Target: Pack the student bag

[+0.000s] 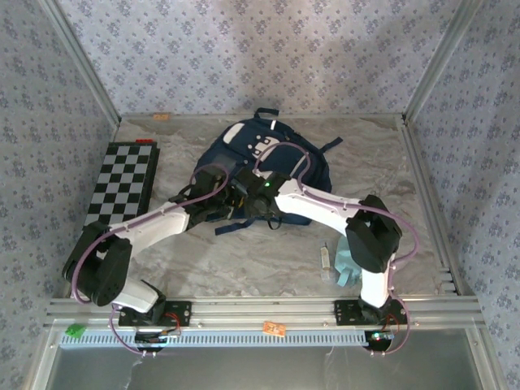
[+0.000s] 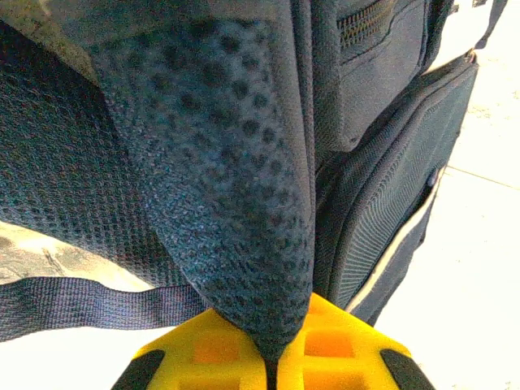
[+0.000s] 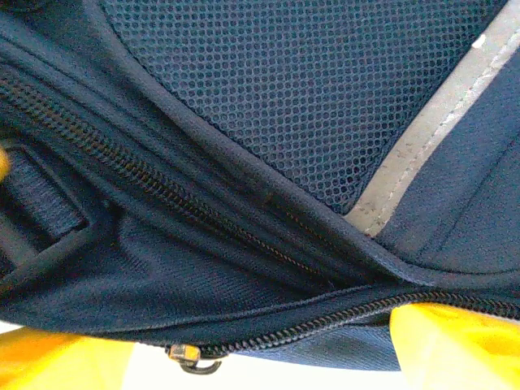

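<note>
Student bag (image 1: pixel 272 150): navy fabric backpack, lying flat at the far centre of the table (image 1: pixel 244 260). Soft and limp, likely light while unfilled. The cloth will sag and fold, so take hold at stitched edges, strap or zipper seam, not at loose panels. Left gripper (image 2: pixel 270 370): clenched on the tip of a padded mesh strap (image 2: pixel 219 203). Right gripper (image 3: pixel 260 357): jaws released, wide, astride the zipper (image 3: pixel 162 191), with the pull tab (image 3: pixel 191 357) between them. Checkerboard (image 1: pixel 122 183) lies to the left. Teal pouch (image 1: pixel 345 264) lies near the right arm's base.

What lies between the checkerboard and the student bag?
Nothing: in the top view the table strip between the checkerboard and the student bag is bare marble, with the left arm above its near end.
</note>
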